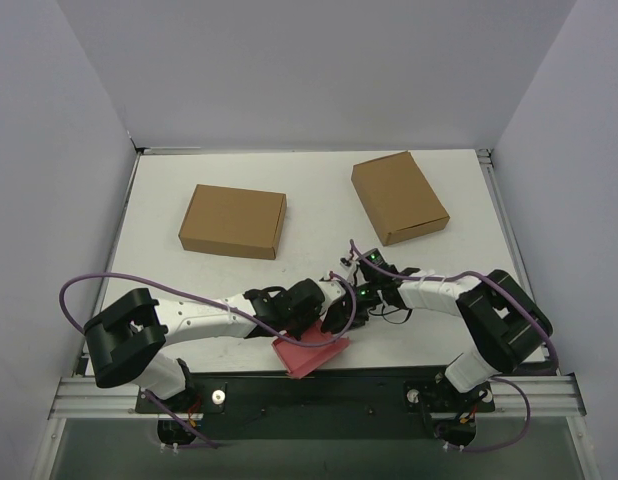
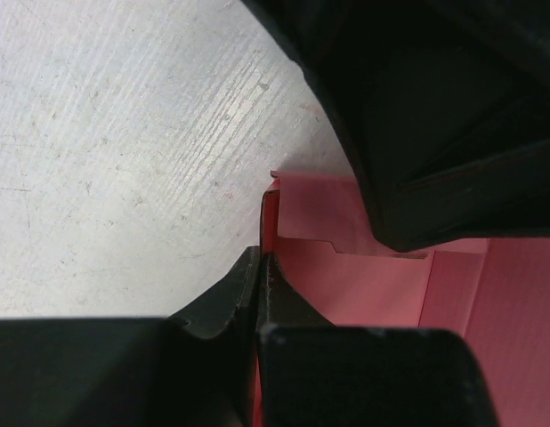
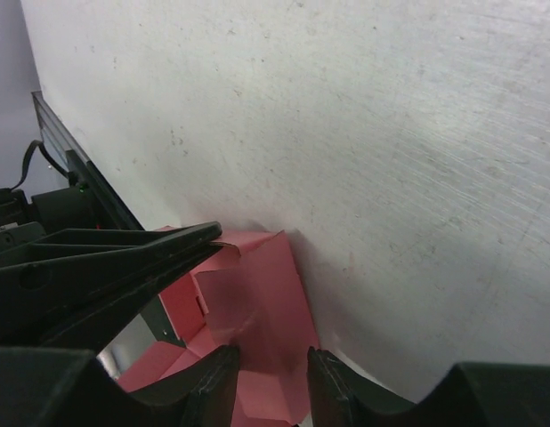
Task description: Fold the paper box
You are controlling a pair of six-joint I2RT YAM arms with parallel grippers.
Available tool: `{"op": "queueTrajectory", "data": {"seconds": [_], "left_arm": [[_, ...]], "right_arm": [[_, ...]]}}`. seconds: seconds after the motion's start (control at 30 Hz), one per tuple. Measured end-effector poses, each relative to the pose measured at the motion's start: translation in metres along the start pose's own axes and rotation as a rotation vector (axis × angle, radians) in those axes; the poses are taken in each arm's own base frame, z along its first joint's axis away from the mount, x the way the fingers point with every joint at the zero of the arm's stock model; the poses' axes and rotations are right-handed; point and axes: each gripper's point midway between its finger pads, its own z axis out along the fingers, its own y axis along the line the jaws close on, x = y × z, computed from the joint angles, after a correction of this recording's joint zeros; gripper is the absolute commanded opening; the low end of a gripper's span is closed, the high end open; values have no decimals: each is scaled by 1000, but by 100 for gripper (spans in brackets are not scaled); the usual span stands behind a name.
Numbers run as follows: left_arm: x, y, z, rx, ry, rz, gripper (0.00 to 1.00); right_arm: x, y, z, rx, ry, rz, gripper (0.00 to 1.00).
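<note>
Left wrist view shows the left gripper (image 2: 260, 271) clamped on a raised wall of the paper box (image 2: 373, 285) at the near edge of the table (image 1: 319, 215), so I'd hold it firm while the right gripper (image 3: 268, 378), its grip unclear, creases the next flap.

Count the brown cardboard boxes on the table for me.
2. One brown box lies left of centre on the table; the second brown box lies farther right, turned at an angle. None appears hidden.

We take this for a robotics lab cell: a scuffed white worktop (image 1: 319, 210) boxed in by plain pale walls (image 1: 319, 70), an aluminium rail (image 1: 89, 400) along its near edge, a cabled left arm (image 1: 194, 320) and right arm (image 1: 439, 293) bolted there.
</note>
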Motion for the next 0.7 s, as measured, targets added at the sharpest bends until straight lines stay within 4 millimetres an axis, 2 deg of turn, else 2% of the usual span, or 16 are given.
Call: {"op": "queueTrajectory", "data": {"seconds": [0.4, 0.7], "left_arm": [[5, -1, 1, 0, 10, -25, 0], [9, -1, 2, -2, 19, -47, 0]], "right_arm": [[2, -2, 9, 96, -6, -60, 34], [4, -2, 18, 165, -36, -85, 37]]}}
